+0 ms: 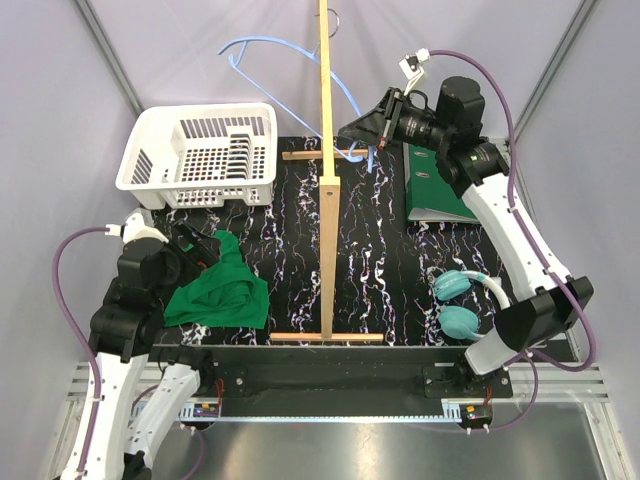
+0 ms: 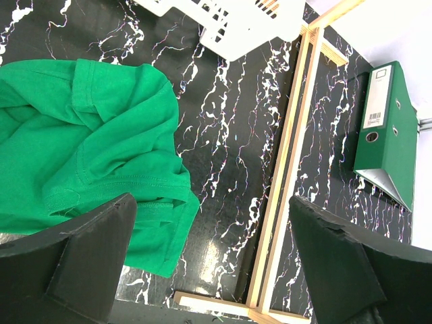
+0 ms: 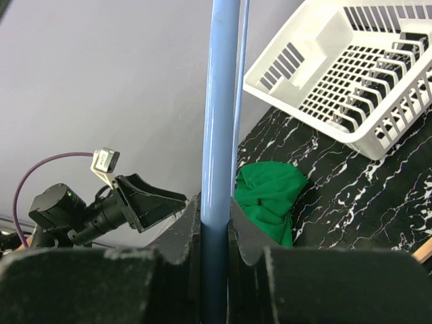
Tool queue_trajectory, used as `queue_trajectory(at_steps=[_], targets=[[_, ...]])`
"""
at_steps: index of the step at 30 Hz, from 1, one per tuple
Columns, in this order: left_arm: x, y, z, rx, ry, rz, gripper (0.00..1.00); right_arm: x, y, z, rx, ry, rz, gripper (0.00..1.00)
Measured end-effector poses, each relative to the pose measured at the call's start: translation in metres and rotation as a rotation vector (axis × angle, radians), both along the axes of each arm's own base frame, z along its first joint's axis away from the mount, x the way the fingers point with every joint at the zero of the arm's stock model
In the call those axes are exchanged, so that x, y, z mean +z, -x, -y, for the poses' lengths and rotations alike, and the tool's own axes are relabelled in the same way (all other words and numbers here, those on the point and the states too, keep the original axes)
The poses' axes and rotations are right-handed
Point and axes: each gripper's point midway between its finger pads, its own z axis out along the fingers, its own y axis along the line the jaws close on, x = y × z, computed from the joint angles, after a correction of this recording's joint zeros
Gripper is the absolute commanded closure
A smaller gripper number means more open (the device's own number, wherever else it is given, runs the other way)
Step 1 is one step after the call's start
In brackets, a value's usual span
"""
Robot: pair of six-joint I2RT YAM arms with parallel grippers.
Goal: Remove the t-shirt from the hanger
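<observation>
1. Left claw (image 2: 210, 206) is spread wide over the edge of the t-shirt (image 1: 222, 288), with nothing between its fingers.
2. The t-shirt lies crumpled on the tabletop (image 1: 390, 250) at the near left, off the hanger and well apart from it.
3. Teal headphones (image 1: 455, 303) sit at the near right.
4. A wooden stand (image 1: 327, 215) is mid-table, its base running near to far.
5. Further back are a white basket (image 1: 200, 155) on the left and a green binder (image 1: 437, 190) on the right.
6. Right claw (image 1: 375, 135) is raised at the far side, pinching the bar of the light-blue hanger (image 3: 221, 101), which is in the air beside the stand's pole.
</observation>
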Motion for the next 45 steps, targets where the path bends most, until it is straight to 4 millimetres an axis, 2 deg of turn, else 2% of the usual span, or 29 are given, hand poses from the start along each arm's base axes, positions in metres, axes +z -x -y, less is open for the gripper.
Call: queue_trajectory(at_steps=[7, 9, 10, 12, 13, 19, 22, 26, 30, 37, 41, 45], targets=[[0.0, 0.0, 0.0, -0.002, -0.005, 0.0, 0.01, -0.008, -0.01, -0.003, 0.028, 0.001, -0.011, 1.0], [0.0, 0.0, 0.0, -0.004, -0.008, -0.001, 0.01, -0.007, -0.015, -0.001, 0.027, -0.001, -0.008, 0.9], [0.0, 0.0, 0.0, -0.004, -0.008, -0.001, 0.01, -0.007, -0.018, 0.0, 0.025, -0.002, -0.006, 0.79], [-0.001, 0.0, 0.0, -0.005, -0.011, -0.001, 0.01, -0.008, -0.026, 0.003, 0.022, -0.002, -0.003, 0.71], [-0.001, 0.0, 0.0, -0.006, -0.013, -0.004, 0.01, -0.009, -0.03, 0.004, 0.021, -0.003, -0.002, 0.58], [-0.016, -0.006, 0.002, -0.012, -0.024, -0.082, 0.01, -0.024, -0.046, 0.012, -0.002, 0.001, -0.061, 0.25], [-0.027, -0.008, 0.005, -0.025, -0.025, -0.134, 0.01, -0.033, -0.046, 0.016, -0.023, 0.012, -0.087, 0.2], [-0.038, -0.005, 0.008, -0.042, -0.018, -0.18, 0.01, -0.045, -0.04, 0.025, -0.076, 0.048, -0.124, 0.01], [-0.042, -0.002, 0.009, -0.045, -0.012, -0.199, 0.01, -0.044, -0.029, 0.039, -0.148, 0.101, -0.111, 0.0], [-0.049, -0.002, 0.012, -0.051, 0.0, -0.227, 0.01, -0.03, -0.012, 0.066, -0.267, 0.193, -0.021, 0.0], [-0.053, -0.003, 0.015, -0.058, 0.007, -0.249, 0.01, -0.021, -0.009, 0.07, -0.271, 0.218, 0.033, 0.0], [-0.056, -0.003, 0.017, -0.068, 0.016, -0.26, 0.01, -0.01, -0.013, 0.064, -0.238, 0.206, 0.062, 0.0]])
